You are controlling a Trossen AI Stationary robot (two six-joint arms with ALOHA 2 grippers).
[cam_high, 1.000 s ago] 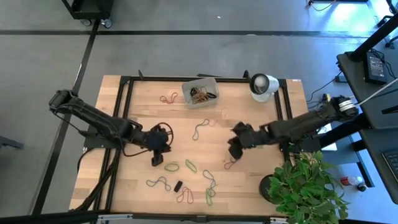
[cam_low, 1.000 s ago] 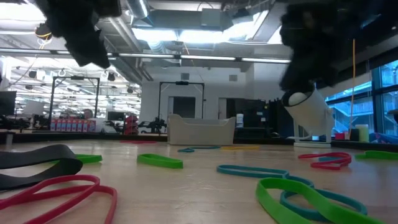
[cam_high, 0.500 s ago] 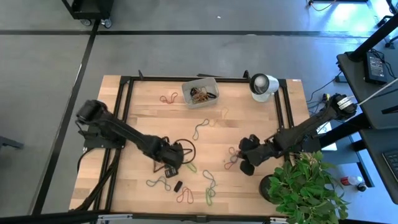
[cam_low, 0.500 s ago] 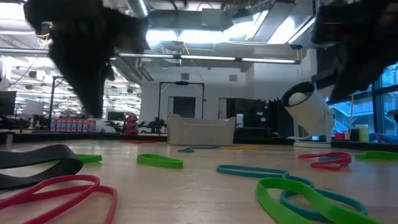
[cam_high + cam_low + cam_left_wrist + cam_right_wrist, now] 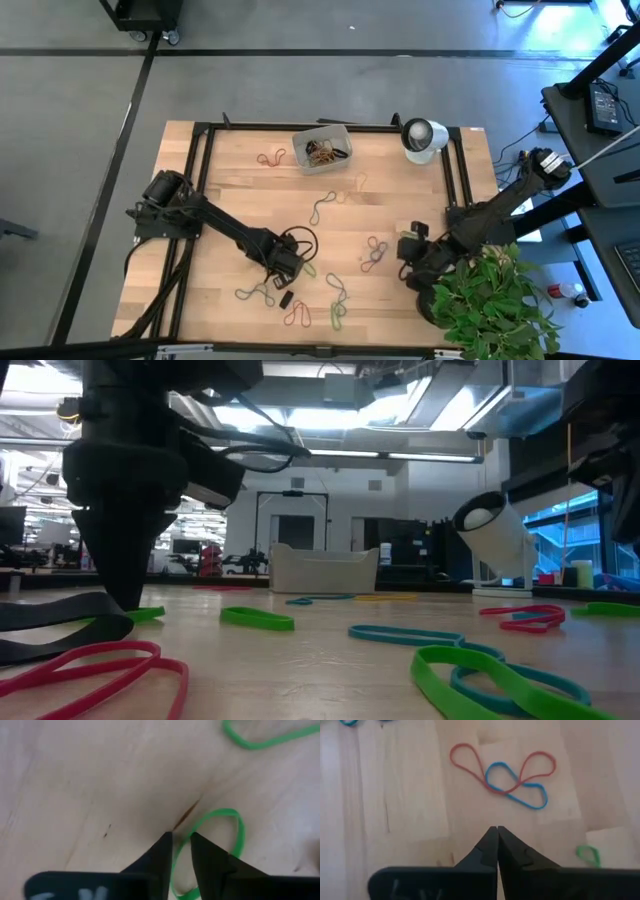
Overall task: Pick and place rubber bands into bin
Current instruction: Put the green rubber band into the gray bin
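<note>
Your left gripper (image 5: 181, 837) is down at the table (image 5: 230, 160), front-centre, on a green band (image 5: 227, 827). Fingers are nearly closed, only a narrow slot between the tips. One side of the green loop runs through that slot; the rest of the loop lies flat on the wood just beside the outer finger. Can't tell whether the tips actually pinch it or only straddle it. A second green band (image 5: 260, 737) lies apart from the tips, further out in the wrist view.

From above, the left gripper (image 5: 285, 268) sits among the front cluster: a teal band (image 5: 255, 293) and a small black piece (image 5: 286, 299) just beside it, a red band (image 5: 297, 317) and another green one (image 5: 337, 316) nearer the front edge.

Your right gripper (image 5: 497, 832) is fully closed, tips touching, nothing between them. It hangs near the table's right edge (image 5: 415, 262), next to the plant (image 5: 490, 300). A red band (image 5: 470, 762) tangled with a blue band (image 5: 517, 785) lies ahead of its tips, apart from them. A small green band (image 5: 588, 853) is off to the side.

The bin (image 5: 322, 147) is at the back edge, centre, well apart from both grippers, with a heap of bands (image 5: 325, 152) inside. One red band (image 5: 271, 157) lies on the wood just left of it. White round lamp (image 5: 424, 136) sits at the back right.
</note>
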